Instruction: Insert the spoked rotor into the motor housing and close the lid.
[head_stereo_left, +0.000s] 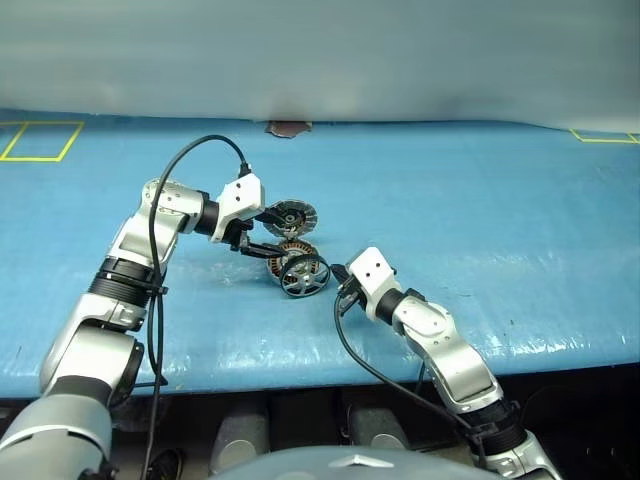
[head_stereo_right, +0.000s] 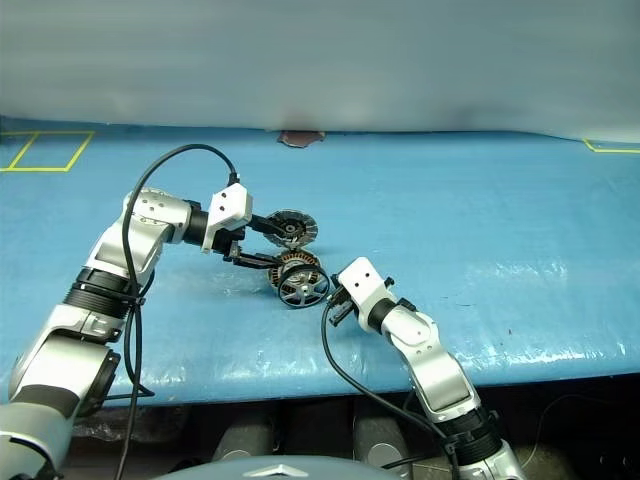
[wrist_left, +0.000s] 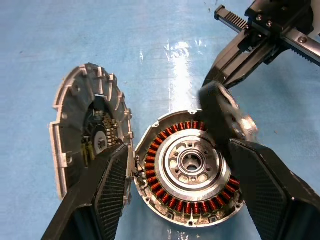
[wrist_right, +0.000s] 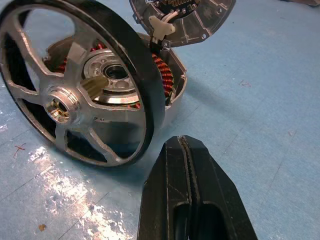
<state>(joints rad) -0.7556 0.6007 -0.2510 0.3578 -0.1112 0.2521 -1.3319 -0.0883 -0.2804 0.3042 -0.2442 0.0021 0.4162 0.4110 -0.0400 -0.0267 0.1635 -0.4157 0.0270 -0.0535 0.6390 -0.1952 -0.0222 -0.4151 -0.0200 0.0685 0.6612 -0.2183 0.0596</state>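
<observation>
A blue plastic-covered table (head_stereo_left: 480, 230) fills the middle of the head views, with yellow tape marks at its far corners and a pale wall behind.

Nearest, at lower centre right, the right gripper (head_stereo_left: 343, 290) rests low over the table with its two black fingers pressed together, holding nothing. Just beside it, toward picture centre, stands the spoked rotor (head_stereo_left: 305, 276), a silvery metal wheel with a dark rim and spokes to a central hub. It stands on edge, leaning against the motor housing (head_stereo_left: 291, 252), a shallow round metal cup ringed with copper-orange windings around a silver hub. In the right wrist view the rotor (wrist_right: 80, 85) stands against the housing's front wall, not seated inside it.

Behind the housing, slightly above centre, the lid (head_stereo_left: 292, 215), a round grey metal disc with dark radial segments, stands upright, joined at the housing's edge. The left gripper (head_stereo_left: 262, 232) reaches in from the left, its fingers spread wide, one on either side of the housing, gripping nothing.
</observation>
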